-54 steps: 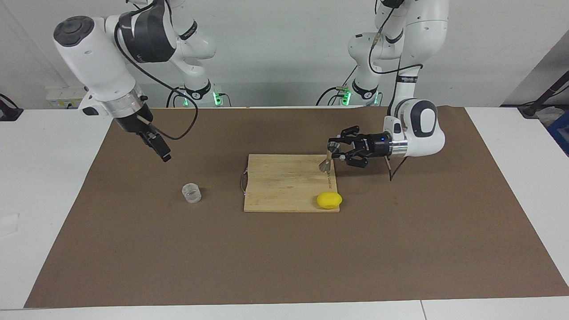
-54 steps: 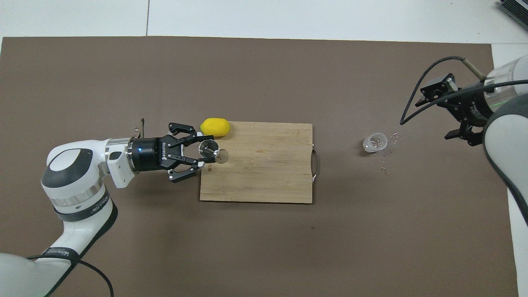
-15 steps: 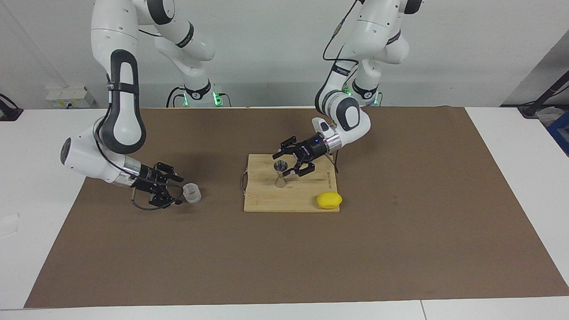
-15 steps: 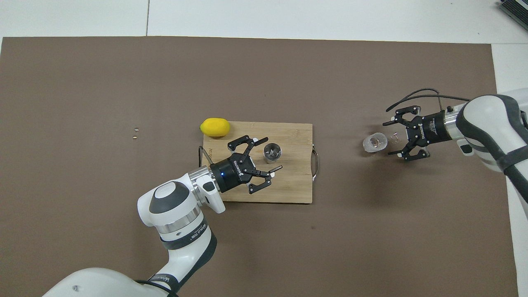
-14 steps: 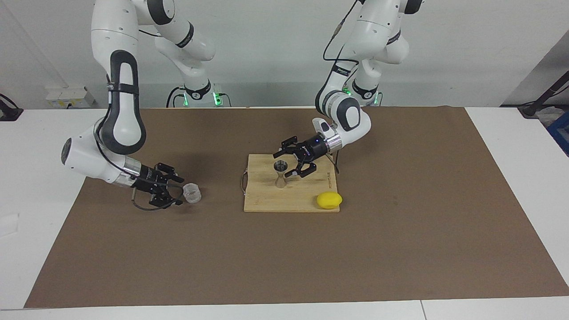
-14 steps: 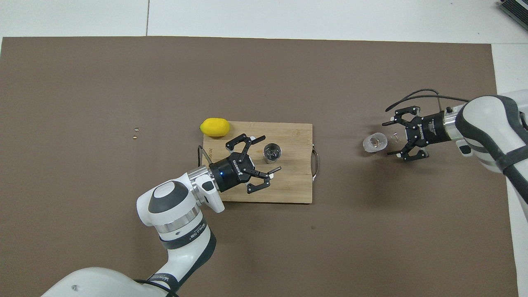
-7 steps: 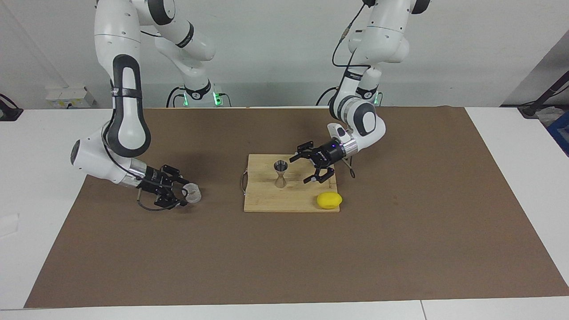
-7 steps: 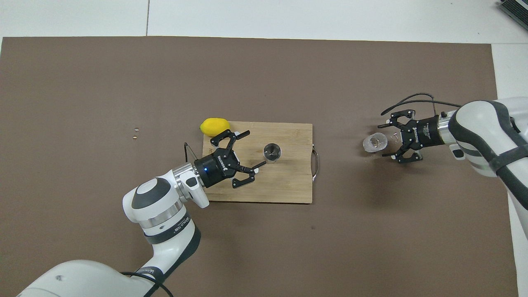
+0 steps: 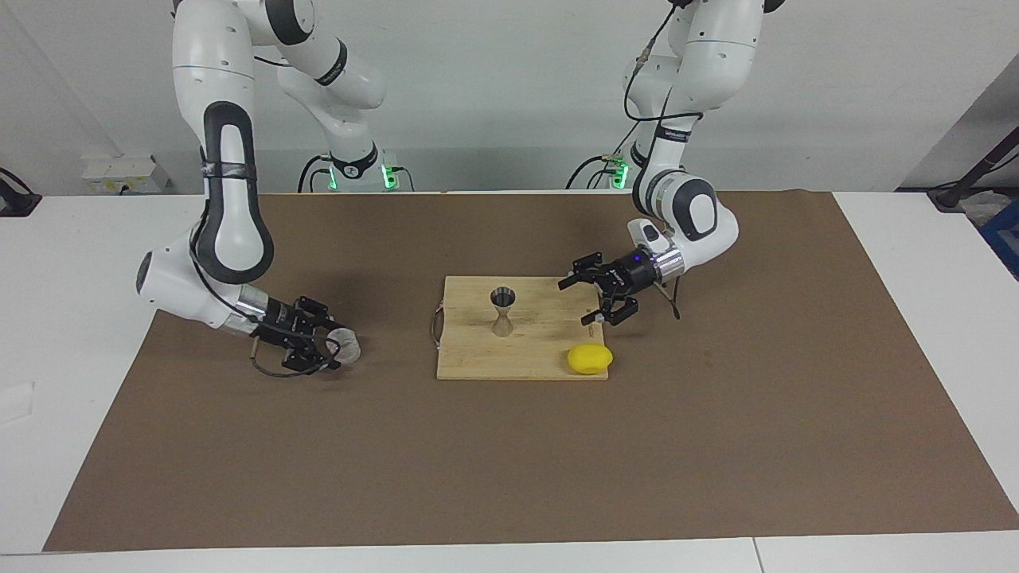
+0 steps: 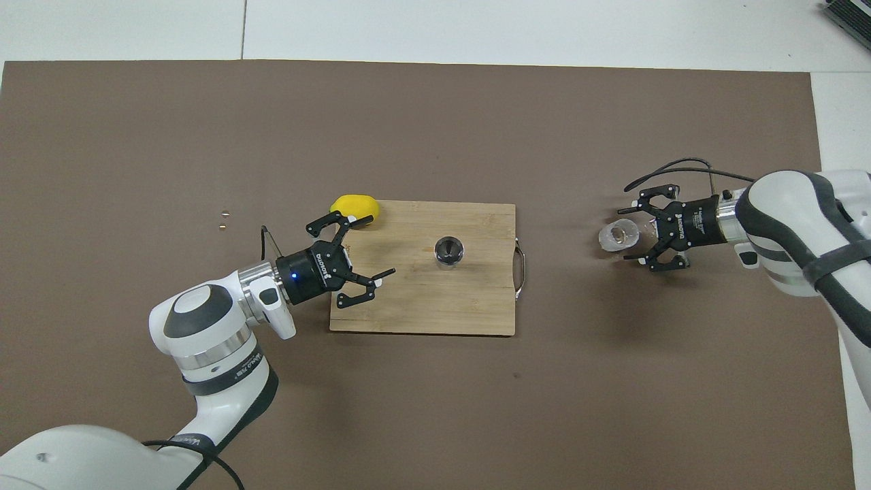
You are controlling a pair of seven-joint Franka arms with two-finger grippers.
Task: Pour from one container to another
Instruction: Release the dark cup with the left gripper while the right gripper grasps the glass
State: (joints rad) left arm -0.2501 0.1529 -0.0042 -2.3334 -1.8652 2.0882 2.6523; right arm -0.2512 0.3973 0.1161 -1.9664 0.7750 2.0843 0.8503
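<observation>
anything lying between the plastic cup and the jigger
Bare brown mat, then the cutting board's metal handle, between plastic cup and jigger; clearest in the overhead view.

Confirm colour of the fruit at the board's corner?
Yellow: the lemon at the cutting board corner; clearest in the facing view.

The steel jigger (image 9: 502, 312) stands upright on the wooden board (image 9: 478, 354), a lemon (image 9: 590, 359) at the board's corner. The left end effector (image 9: 587, 301) hangs open over the board's edge. The right end effector (image 9: 328, 348) brackets the plastic cup (image 9: 348, 345).
</observation>
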